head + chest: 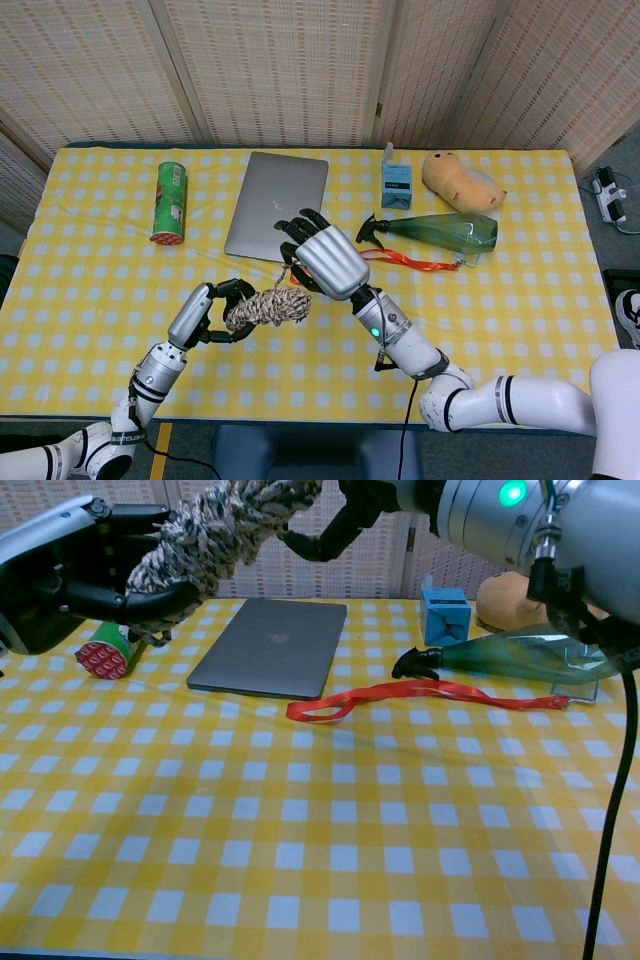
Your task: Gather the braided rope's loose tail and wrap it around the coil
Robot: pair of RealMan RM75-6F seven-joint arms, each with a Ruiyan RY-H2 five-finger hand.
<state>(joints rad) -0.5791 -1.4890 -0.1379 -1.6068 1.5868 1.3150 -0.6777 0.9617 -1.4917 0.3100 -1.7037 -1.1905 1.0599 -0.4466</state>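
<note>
The braided rope coil (268, 305), mottled grey and cream, hangs in the air over the front of the table, and my left hand (212, 311) grips its left end with curled fingers. My right hand (325, 261) hovers just above and right of the coil, and a thin strand of tail (288, 272) runs up from the coil under its fingers, where it seems pinched. In the chest view the rope coil (215, 530) slants up to the top edge, with my left hand (70, 570) wrapped around its lower end and the dark fingers (335, 530) of my right hand by its upper end.
A closed grey laptop (278, 203) lies behind the hands. A green can (170, 203) lies at the left. A blue box (396, 185), a tan plush toy (460, 182), a green spray bottle (440, 231) and a red lanyard (405, 261) sit at the right.
</note>
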